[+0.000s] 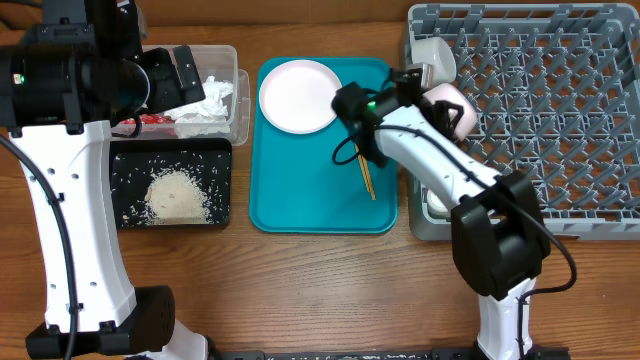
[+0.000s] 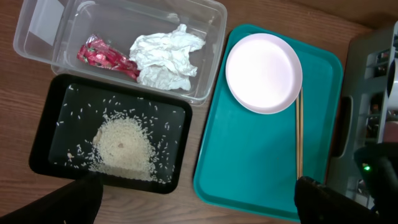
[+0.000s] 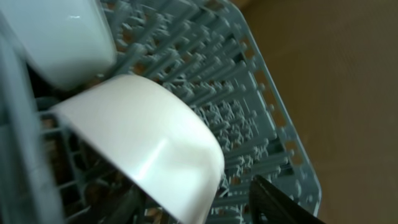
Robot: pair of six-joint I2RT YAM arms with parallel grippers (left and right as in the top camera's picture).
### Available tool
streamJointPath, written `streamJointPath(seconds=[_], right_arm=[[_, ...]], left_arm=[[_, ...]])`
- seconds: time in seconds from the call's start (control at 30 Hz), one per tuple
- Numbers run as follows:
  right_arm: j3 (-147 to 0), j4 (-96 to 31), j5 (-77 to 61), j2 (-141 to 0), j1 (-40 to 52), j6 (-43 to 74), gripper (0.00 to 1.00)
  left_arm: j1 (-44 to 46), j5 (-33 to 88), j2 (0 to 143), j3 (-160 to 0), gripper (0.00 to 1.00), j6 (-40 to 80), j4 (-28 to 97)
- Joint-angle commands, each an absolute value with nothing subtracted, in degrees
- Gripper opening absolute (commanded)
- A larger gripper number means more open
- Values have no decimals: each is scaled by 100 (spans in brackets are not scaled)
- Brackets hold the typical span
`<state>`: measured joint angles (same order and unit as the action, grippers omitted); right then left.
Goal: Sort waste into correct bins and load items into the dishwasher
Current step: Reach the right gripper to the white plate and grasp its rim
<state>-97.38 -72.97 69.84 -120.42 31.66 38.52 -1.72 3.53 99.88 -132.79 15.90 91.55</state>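
A white bowl (image 3: 143, 143) leans on the pegs of the rack (image 3: 249, 93), rim toward the lower right of the right wrist view, with a second white dish (image 3: 62, 37) just above it at upper left. The right gripper (image 3: 199, 194) has a dark finger on either side of the bowl's rim; it is opening, not clamping. From overhead that gripper (image 1: 415, 80) is at the rack's left edge, upper right of frame.

The plate (image 1: 298, 95) and chopsticks (image 1: 366, 180) lie on the teal tray (image 1: 310, 190) at centre, the chopsticks along its right side.

At upper left the napkin (image 2: 165, 59) and wrapper (image 2: 106, 56) lie in the tub (image 2: 37, 25). Below it, rice (image 2: 124, 146) is heaped in the black tray (image 2: 50, 124).

The left gripper (image 1: 180, 75) hangs over the tub, fingers spread wide, holding nothing.
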Motion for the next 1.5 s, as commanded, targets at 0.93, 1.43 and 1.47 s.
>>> streamJointPath(seconds=[0.93, 1.43, 1.47], right_arm=[[-11719, -4556, -622, -12357, 2836, 2912, 63], [-11574, -4941, 388, -13476, 2923, 4869, 38], [-11574, -4936, 388, -13531, 2923, 4869, 39]], left_arm=[[-187, 279, 10003, -13290, 100, 1479, 9148], [-187, 279, 10003, -13292, 100, 1479, 9148], [-187, 279, 10003, -13292, 100, 1479, 9148]])
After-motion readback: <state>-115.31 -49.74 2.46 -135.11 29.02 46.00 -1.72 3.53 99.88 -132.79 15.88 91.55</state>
